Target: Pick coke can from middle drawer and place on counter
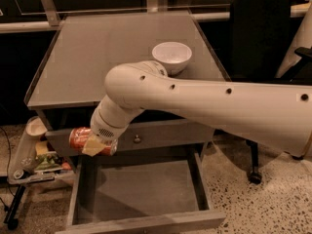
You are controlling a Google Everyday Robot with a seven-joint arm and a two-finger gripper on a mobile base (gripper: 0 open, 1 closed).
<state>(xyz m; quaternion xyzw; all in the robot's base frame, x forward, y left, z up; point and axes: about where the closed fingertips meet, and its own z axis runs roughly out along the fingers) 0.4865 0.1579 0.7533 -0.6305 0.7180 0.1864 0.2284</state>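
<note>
The coke can is a small red can held sideways in my gripper, whose tan fingers are shut on it. The can hangs in front of the upper drawer front, above the left side of the open middle drawer, whose grey floor is bare. The counter lies above and behind the can, with its front edge just over the gripper. My white arm crosses from the right and hides the counter's front right part.
A white bowl stands on the counter's right side. A drawer front with a small round knob is shut above the open drawer. A cluttered side stand is at left. A black office chair stands at right.
</note>
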